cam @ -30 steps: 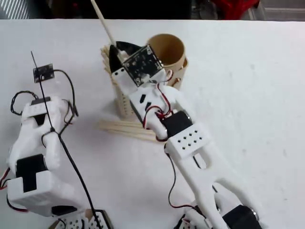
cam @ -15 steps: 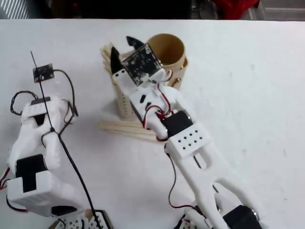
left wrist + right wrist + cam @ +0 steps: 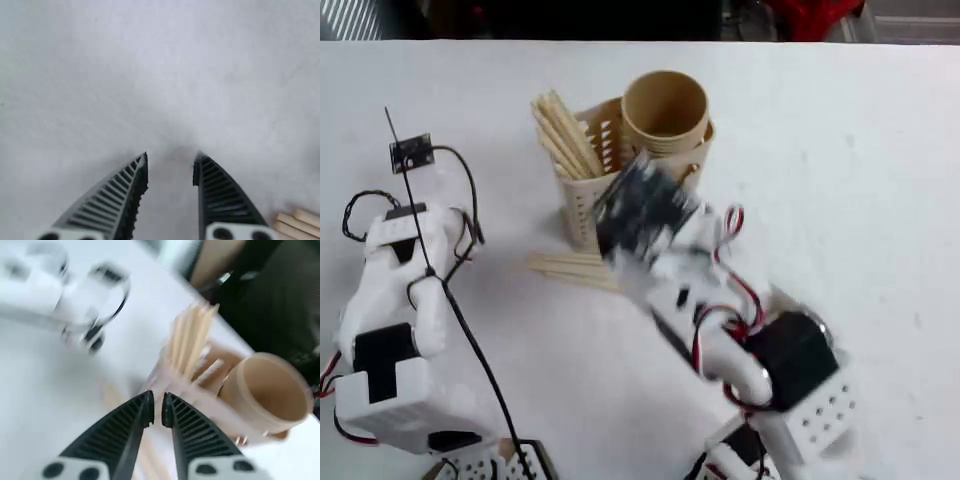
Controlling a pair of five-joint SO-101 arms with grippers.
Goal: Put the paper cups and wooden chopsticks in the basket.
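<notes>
Basket (image 3: 582,205) of pale slatted material stands upright on the white table (image 3: 840,150). It holds a stack of paper cups (image 3: 665,108) on its far-right side and a sheaf of upright chopsticks (image 3: 563,135) on its left side. These lean outward over the rim. Several loose chopsticks (image 3: 565,266) lie flat on the table just in front of the basket, side by side.

The right arm (image 3: 720,330) reaches toward the basket from the near edge, its wrist blurred above the basket's near wall. In the right wrist view the right gripper (image 3: 156,409) has its jaws drawn almost together, with only a thin slit between them and nothing held. The basket, its chopsticks and the top cup lie just beyond the tips, outside the jaws.

The left arm (image 3: 395,290) sits folded at the left of the table, well apart from the basket. The left gripper (image 3: 171,159) has its jaws spread, with bare table between them. The ends of the loose chopsticks lie beside the base of one jaw, outside the gap.
</notes>
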